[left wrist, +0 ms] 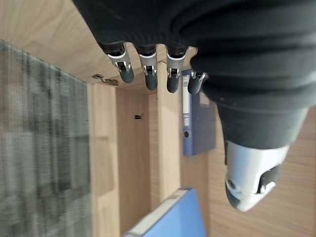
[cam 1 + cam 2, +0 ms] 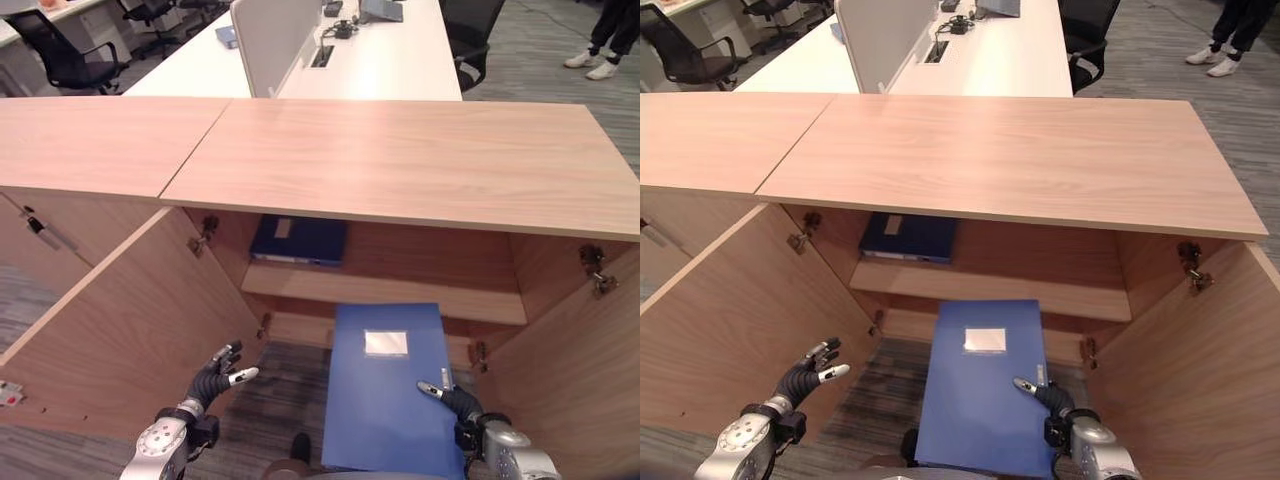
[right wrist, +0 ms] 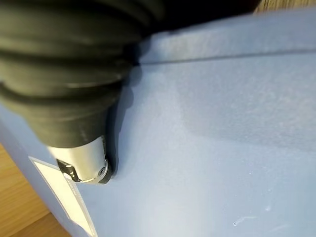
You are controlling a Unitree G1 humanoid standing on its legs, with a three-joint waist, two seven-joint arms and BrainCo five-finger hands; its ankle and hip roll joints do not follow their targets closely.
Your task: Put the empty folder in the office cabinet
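Plainly, the right robot hand [image 2: 462, 403] grips the blue folder [image 2: 385, 400] with its blank white label [image 2: 386, 343]; left robot hand [image 2: 213, 378] is released.

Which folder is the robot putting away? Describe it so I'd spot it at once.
Look at the open wooden cabinet. In front of its shelf, the right hand holds a bright blue folder with a white label; the darker folder lies deep on the shelf.

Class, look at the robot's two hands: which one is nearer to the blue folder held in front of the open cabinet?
Right. The right hand grips the blue folder at its right edge; the left hand hangs open beside it, apart.
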